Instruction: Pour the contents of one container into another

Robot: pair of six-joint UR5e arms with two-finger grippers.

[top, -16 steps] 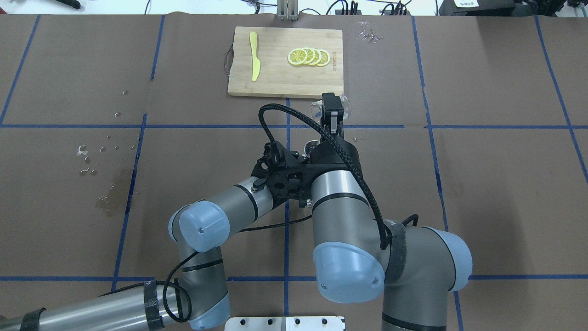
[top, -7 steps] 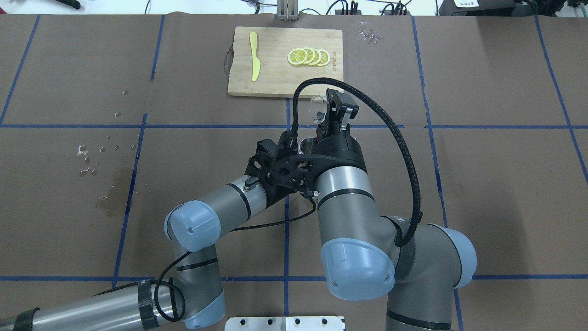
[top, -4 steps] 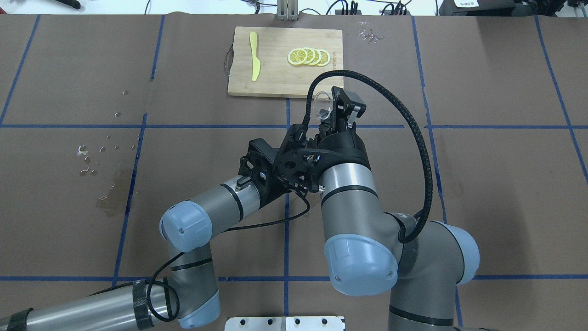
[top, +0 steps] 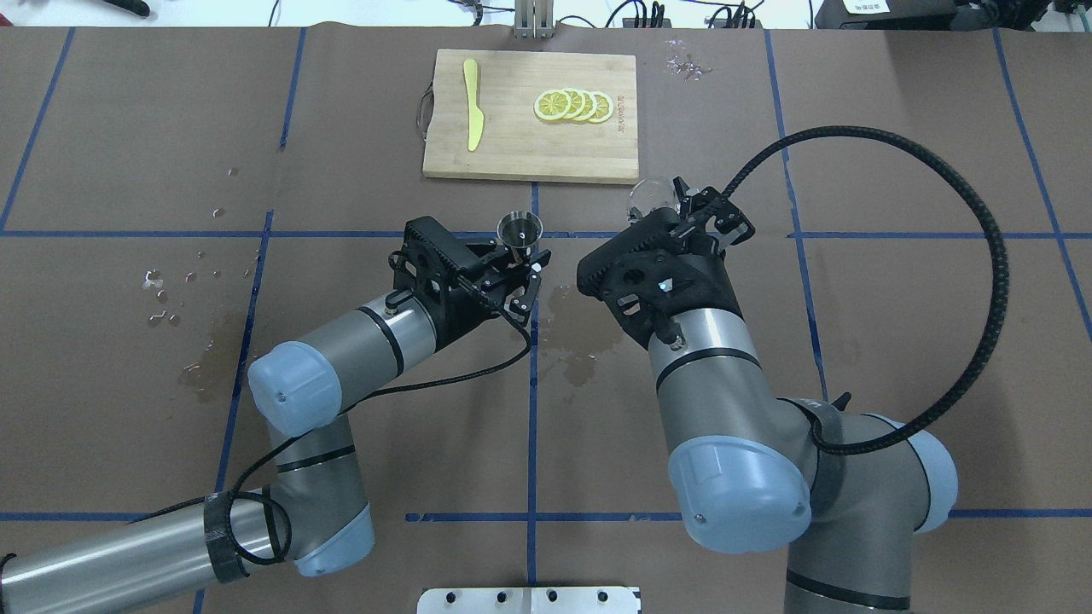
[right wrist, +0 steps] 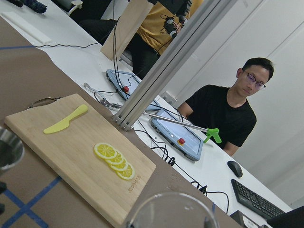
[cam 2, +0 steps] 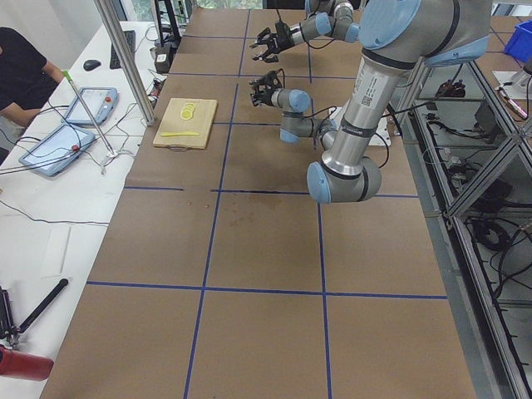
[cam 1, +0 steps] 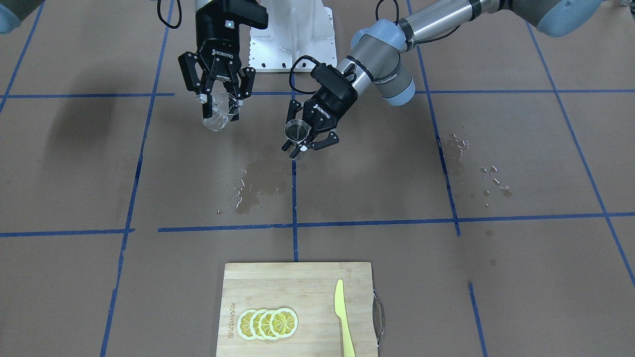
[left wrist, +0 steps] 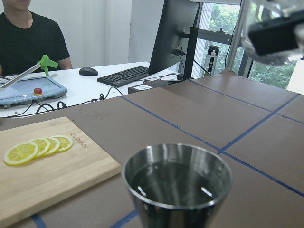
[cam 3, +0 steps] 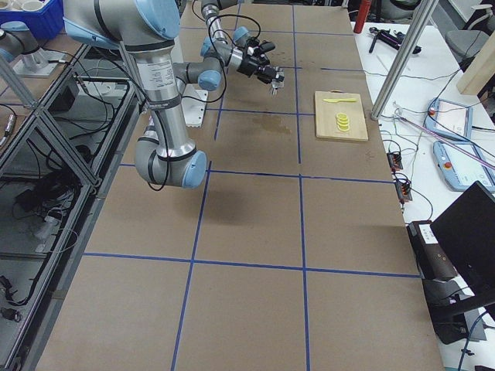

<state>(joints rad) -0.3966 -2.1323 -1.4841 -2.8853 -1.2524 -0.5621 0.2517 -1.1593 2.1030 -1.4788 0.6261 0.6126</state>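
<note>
The small silvery metal jigger is held upright above the table, and my left gripper is shut on its waist. Its upper cone holds clear liquid. From across the table the jigger shows in the left gripper. The clear glass cup sits between the fingers of my right gripper, shut on it, a hand's width to the jigger's right. The cup hangs in the right gripper, apart from the jigger. Its rim fills the bottom of the right wrist view.
A bamboo cutting board at the far centre carries lemon slices and a yellow knife. Wet patches darken the brown paper below the grippers, and droplets lie at the left. A person sits beyond the table's far edge.
The two arms have drawn apart: the right gripper with the glass cup swung right and away from the jigger, the left gripper shifted left, and the jigger now shows uncovered.
</note>
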